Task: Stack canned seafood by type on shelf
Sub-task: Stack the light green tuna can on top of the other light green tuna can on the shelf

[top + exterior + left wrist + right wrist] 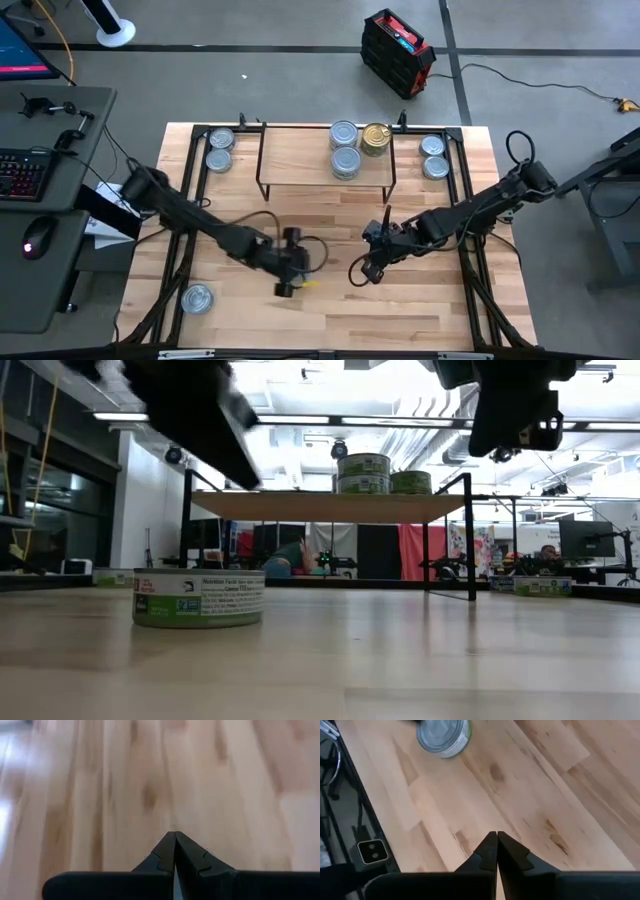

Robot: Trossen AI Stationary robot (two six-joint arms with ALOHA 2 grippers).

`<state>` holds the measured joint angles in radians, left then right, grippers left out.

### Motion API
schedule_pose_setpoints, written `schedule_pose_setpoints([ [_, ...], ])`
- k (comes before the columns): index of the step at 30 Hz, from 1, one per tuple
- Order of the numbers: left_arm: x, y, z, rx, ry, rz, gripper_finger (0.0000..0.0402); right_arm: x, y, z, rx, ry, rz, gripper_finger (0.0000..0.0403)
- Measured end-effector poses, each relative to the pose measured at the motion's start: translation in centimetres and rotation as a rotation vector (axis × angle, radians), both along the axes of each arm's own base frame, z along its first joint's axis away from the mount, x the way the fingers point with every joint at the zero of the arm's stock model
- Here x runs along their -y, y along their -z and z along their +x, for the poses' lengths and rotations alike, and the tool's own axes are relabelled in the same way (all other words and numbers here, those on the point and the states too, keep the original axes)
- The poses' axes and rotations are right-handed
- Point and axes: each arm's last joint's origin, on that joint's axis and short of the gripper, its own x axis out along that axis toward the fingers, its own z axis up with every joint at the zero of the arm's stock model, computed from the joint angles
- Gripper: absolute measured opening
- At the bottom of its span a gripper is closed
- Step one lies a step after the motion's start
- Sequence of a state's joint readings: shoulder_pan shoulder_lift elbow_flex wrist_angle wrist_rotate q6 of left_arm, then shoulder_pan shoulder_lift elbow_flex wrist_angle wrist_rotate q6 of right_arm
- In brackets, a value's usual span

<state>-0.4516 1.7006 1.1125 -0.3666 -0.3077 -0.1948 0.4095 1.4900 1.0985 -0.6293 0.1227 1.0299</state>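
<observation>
High view: the low light-wood shelf (300, 150) at upper centre carries at least three silver-lidded tins (345, 148), two of them stacked, and one gold tin (376, 138); six more wait on the table, one hidden under the left gripper. Left gripper (290, 268) and right gripper (372, 262) hover closed, empty, mid-frame.

High view looks straight down on the tabletop (420, 300); low view skims level toward the shelf (330, 506); wrist views hover close above it.

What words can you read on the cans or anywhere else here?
"Nutrition Facts": heading on the label of the near can on the table, low view.
The rest of that label is too small to read.
Labels on the cans on the shelf: too blurred to read.
</observation>
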Motion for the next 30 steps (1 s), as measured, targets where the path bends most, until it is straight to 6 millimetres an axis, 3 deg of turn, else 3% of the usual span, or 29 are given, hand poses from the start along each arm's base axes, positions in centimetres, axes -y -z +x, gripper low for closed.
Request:
schedule_pose_setpoints([
  [4, -0.1, -0.7, -3.7, 0.03, -0.039, -0.077, 0.0, -0.2, 0.8, 0.5, -0.023, -0.035, 0.016, 0.0],
  [8, 0.0, 3.4, -7.6, -0.032, -0.099, -0.148, 0.0, -0.7, 3.0, 2.1, -0.064, -0.105, 0.057, 0.0],
  [12, 0.6, 5.2, -9.0, 0.02, -0.12, -0.245, 0.0, -1.5, 6.2, 4.9, 0.002, -0.168, 0.054, 0.0],
  [17, 0.3, 5.5, -9.1, 0.086, -0.2, -0.222, 0.0, -1.9, 10.2, 8.5, 0.166, -0.216, 0.013, 0.0],
  [22, -0.2, 6.7, -8.5, 0.056, -0.171, -0.141, 0.0, -0.8, 13.3, 9.7, 0.138, -0.129, 0.036, 0.0],
  [30, -0.4, 8.2, -5.9, 0.146, -0.14, -0.17, 0.0, -0.2, 13.1, 9.6, 0.113, -0.107, 0.033, 0.0],
])
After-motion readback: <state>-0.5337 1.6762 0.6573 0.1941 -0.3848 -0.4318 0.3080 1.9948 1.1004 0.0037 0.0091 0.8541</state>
